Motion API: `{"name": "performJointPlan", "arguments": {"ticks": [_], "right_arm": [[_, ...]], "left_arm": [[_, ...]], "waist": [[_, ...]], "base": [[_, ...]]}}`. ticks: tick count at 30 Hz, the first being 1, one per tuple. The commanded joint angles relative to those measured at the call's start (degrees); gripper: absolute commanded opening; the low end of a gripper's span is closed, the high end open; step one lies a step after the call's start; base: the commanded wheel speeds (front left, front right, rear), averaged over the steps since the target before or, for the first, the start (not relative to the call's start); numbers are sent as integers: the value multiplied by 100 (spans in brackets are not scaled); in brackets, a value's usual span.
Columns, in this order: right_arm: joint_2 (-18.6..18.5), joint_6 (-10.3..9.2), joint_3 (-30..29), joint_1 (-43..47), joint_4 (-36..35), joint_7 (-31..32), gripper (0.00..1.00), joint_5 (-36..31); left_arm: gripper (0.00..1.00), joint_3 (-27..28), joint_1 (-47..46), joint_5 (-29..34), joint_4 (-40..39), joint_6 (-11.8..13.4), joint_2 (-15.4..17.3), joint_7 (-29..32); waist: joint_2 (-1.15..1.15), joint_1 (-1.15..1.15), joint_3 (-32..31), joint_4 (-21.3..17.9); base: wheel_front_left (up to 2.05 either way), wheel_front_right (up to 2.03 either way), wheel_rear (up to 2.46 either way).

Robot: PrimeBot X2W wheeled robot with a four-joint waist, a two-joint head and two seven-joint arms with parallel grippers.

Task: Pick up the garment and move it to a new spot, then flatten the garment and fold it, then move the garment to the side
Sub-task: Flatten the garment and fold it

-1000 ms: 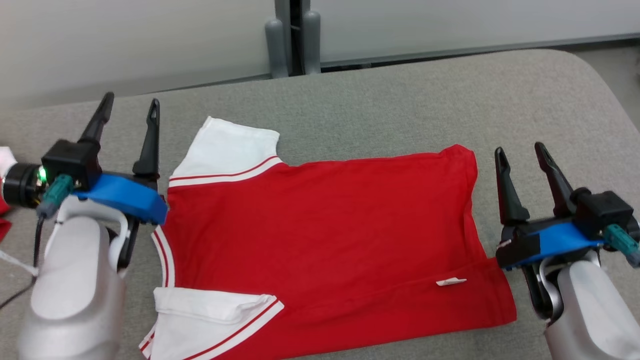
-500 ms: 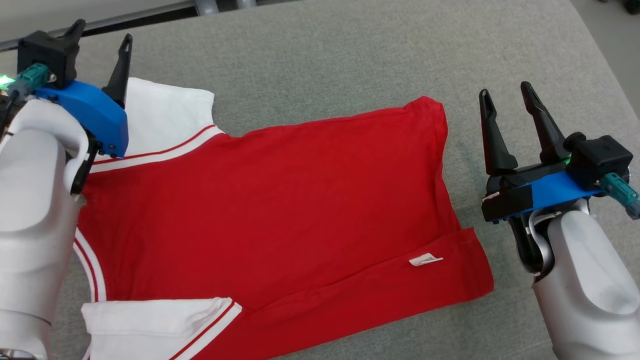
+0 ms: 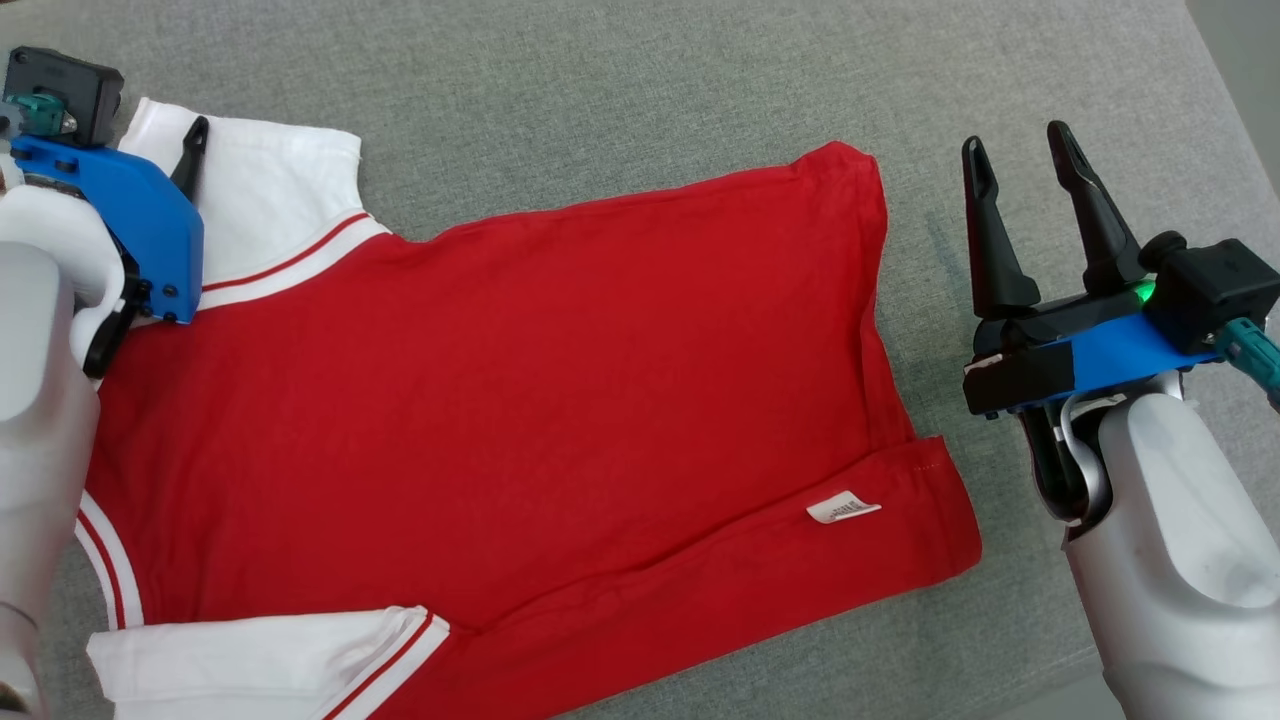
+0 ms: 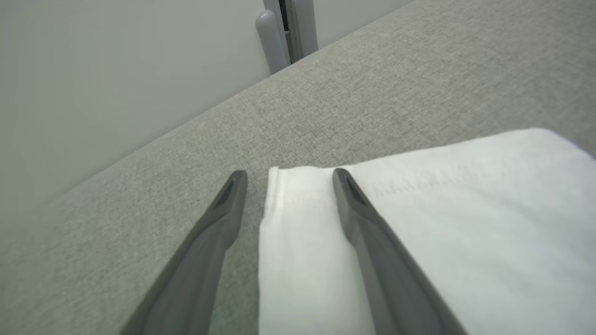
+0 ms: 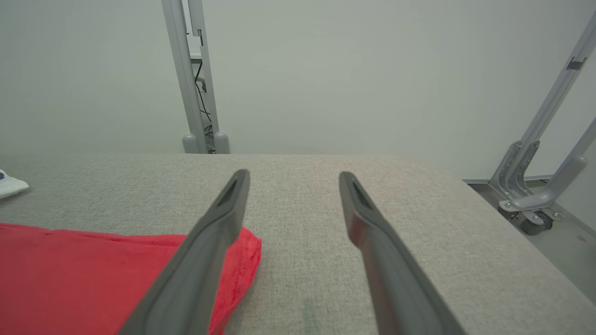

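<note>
Since the red short-sleeved jersey shirt with white sleeves (image 3: 520, 380) is lying spread out across the grey fabric-covered worktop (image 3: 600, 90), neck end toward the robot's left and hem toward its right, I'd guess we're around the flatten-and-fold part.

Left tool (image 4: 289, 173) has its fingers spread wide and straddles the outer corner of the far white sleeve (image 3: 260, 190): one finger over bare worktop, the other over the cloth. Can't tell if it's actually touching. Right tool (image 3: 1018, 140) is spread too, holding nothing, sitting just beside the hem end and clear of the fabric.

Handling-wise, this thing looks thin, light and totally floppy, so it'll droop and crease the moment it's lifted, and it'll probably drag on that textured worktop. I'd pinch the stitched edges, the sleeve cuff on one side and a hem corner on the other, since the doubled fabric gives more to bite. The near strip with the small white care label (image 3: 843, 508) looks turned over, so grabbing there may catch two layers.
</note>
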Motion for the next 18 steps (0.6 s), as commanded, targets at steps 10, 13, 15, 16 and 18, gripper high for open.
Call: {"name": "performJointPlan", "arguments": {"ticks": [10, 13, 15, 16, 18], "right_arm": [[-32, -2, 51, -145, 87, -2, 100, 56], [-97, -2, 121, -204, 197, -2, 100, 71], [-161, -2, 192, -265, 290, -2, 100, 75], [-196, -2, 248, -293, 365, -2, 100, 93], [-266, -2, 404, -371, 539, 34, 100, 154]], "left_arm": [[41, -597, -103, -739, 116, -24, 26, 773], [0, -766, -191, -889, 32, -24, 52, 802], [0, -876, -254, -961, -25, -23, 90, 741], [0, -922, -288, -993, -61, -23, 105, 697], [0, -1031, -349, -1058, -136, -23, 110, 610]], "waist": [[0, -1, 75, -15], [0, -1, 66, 2], [0, -1, 50, 26], [0, -1, 37, 44], [0, -1, 14, 81]], "base": [[0, 0, 0], [0, 0, 0], [0, 0, 0], [0, 0, 0], [0, 0, 0]]}}
